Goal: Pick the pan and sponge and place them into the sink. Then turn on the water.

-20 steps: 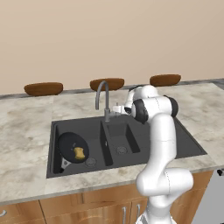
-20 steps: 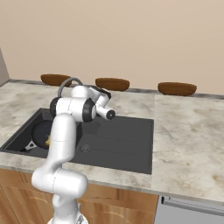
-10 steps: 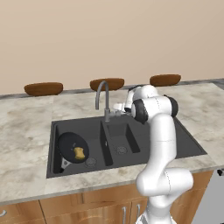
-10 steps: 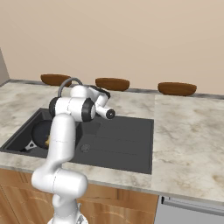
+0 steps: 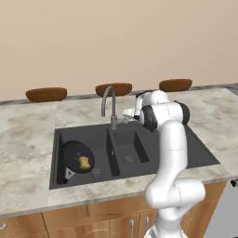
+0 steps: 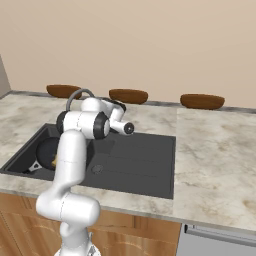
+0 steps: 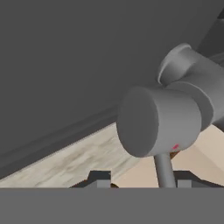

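Fingertips (image 7: 99, 177) show as two small dark stubs at the bottom of the hand view, one either side of a thin grey lever (image 7: 164, 170). They sit apart, with the lever stem between them; whether they touch it, cannot tell. The gripper (image 5: 128, 113) is beside the base of the faucet (image 5: 108, 100), at the back rim of the sink (image 5: 195, 148).

Faucet: grey metal gooseneck, rising from the divider between basins. Up close its body reads as a fat grey cylinder with a tiny red mark near the lower edge, lever projecting from underneath. No stream from the spout.

Pan (image 5: 77, 156): round, shallow, black, lying in the larger left basin, tilted a little against the basin wall, light grey handle pointing toward the front left corner. Sponge (image 5: 84, 162): small yellow-tan block, resting inside the pan, near its front rim.

Sink: dark grey, two basins, smaller one to the right with a drain fitting at the bottom, then a flat drainboard. Set in a mottled beige stone counter (image 5: 28, 139).

Around: three brown oval stool backs spaced behind the far edge of the counter against the tan wall. Wooden cabinet fronts (image 5: 93, 218) below. The arm's upper link crosses over the drainboard in the left base view and hides part of the left basin in the right base view.
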You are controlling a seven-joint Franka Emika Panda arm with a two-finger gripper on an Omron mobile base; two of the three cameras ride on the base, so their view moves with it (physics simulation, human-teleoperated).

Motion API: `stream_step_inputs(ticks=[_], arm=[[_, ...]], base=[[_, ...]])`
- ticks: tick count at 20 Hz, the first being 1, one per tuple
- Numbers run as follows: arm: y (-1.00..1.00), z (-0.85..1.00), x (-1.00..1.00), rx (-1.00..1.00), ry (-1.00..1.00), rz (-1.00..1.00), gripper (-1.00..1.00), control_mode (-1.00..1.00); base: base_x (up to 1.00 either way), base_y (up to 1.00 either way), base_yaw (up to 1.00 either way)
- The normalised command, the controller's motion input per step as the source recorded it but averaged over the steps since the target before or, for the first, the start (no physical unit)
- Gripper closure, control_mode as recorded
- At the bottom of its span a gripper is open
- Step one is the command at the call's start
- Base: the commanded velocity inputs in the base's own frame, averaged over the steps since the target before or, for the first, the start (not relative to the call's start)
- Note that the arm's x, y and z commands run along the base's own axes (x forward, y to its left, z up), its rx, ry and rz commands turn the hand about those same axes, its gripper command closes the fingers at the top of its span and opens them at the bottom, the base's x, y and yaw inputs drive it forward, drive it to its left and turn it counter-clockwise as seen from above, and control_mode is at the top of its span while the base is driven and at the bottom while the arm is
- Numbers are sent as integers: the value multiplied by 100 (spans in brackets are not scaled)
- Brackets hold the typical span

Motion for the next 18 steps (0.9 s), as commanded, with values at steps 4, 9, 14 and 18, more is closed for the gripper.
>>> stream_step_inputs(ticks=[4, 9, 14, 18], arm=[[-43, -9, 0, 0, 5, 0, 100, -100], [-20, 0, 0, 0, 3, -2, 100, -100], [-16, 0, 0, 0, 2, -4, 100, -100], [-14, 0, -6, 0, 0, -4, 100, -100]], base=[[0, 0, 0], [0, 0, 0], [0, 0, 0], [0, 0, 0]])
